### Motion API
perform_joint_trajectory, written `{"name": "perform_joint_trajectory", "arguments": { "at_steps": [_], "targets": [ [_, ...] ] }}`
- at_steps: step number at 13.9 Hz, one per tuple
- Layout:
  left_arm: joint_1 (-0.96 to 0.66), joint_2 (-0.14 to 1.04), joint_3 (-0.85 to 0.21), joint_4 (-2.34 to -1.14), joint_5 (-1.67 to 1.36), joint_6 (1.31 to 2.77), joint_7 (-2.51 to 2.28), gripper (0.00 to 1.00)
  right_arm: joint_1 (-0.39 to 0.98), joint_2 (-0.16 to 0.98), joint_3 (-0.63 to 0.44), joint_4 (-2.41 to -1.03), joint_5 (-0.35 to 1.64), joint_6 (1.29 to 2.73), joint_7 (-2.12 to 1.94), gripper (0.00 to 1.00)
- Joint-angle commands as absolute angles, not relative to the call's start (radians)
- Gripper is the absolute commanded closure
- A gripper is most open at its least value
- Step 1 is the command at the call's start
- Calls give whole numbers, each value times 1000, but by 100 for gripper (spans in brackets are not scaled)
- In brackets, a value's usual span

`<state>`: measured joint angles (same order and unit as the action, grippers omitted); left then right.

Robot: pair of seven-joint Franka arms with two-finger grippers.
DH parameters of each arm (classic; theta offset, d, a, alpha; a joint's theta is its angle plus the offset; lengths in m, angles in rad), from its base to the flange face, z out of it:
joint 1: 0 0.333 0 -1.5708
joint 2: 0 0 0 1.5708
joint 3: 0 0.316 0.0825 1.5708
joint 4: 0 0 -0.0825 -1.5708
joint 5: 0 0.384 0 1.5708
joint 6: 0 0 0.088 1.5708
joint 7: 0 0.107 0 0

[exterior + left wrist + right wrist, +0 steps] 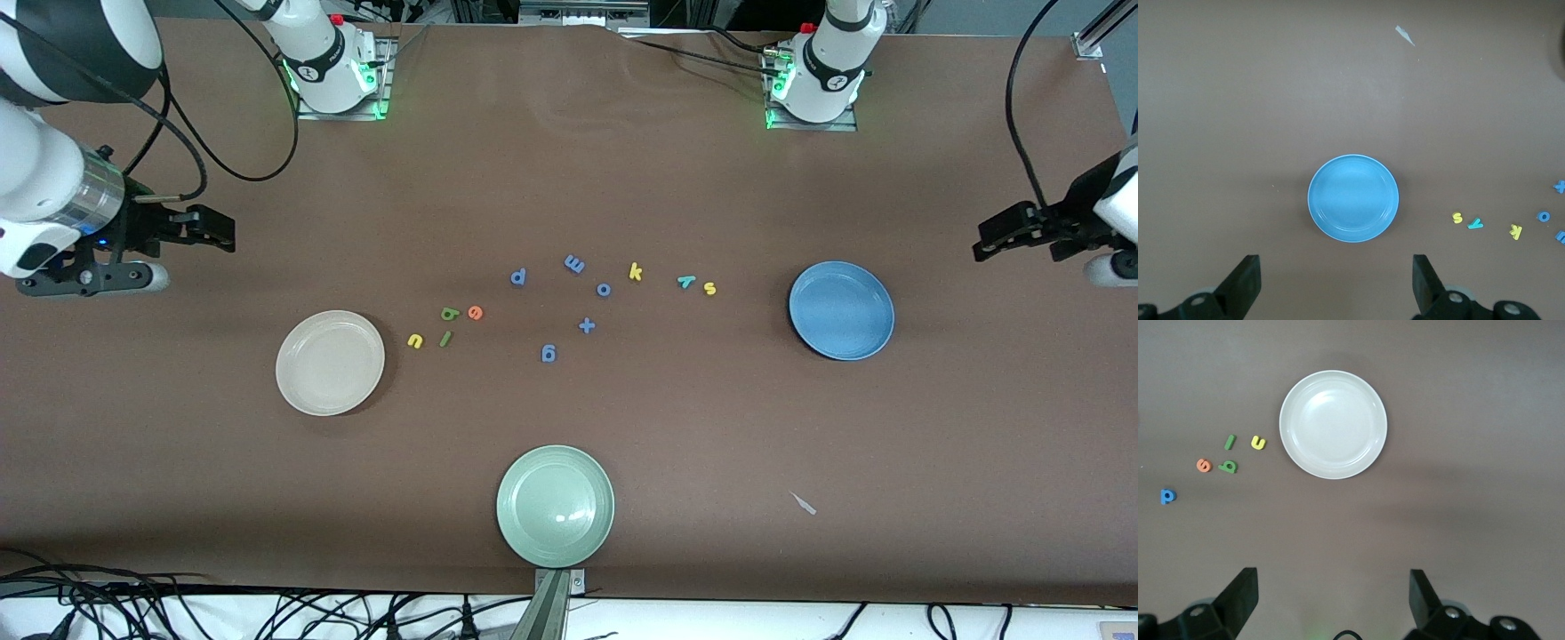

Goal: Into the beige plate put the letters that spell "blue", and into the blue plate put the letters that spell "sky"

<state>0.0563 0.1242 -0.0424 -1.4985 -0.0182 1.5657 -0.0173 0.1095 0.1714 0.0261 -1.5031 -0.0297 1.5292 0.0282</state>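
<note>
The empty beige plate (330, 362) (1333, 425) lies toward the right arm's end. Beside it are the yellow u (415, 340) (1257, 443), dark green l (446, 338), green b (449, 313) and orange e (476, 312). The empty blue plate (841, 310) (1353, 198) lies toward the left arm's end, with the yellow s (709, 288) (1458, 217), teal y (685, 282) and yellow k (635, 271) beside it. My right gripper (222, 233) (1333, 600) hangs open and empty over bare table at its end. My left gripper (985, 242) (1336, 283) does the same at the other end.
Several blue letters (586, 325) are scattered in the middle between the two letter groups. A pale green plate (555, 506) sits near the table's front edge. A small white scrap (804, 504) lies nearer the camera than the blue plate.
</note>
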Motion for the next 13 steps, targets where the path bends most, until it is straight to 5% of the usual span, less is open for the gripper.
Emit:
{"name": "perform_joint_trajectory", "arguments": {
  "at_steps": [1,13],
  "targets": [
    [48,144,-44,-1491,-43,1566,-29,0,121,172,23,-1491,-14,1517,26,0],
    [46,129,-99,-1506,-25,1583,-153,0,126,161,34,-1491,-15,1494,12,0]
  ]
}}
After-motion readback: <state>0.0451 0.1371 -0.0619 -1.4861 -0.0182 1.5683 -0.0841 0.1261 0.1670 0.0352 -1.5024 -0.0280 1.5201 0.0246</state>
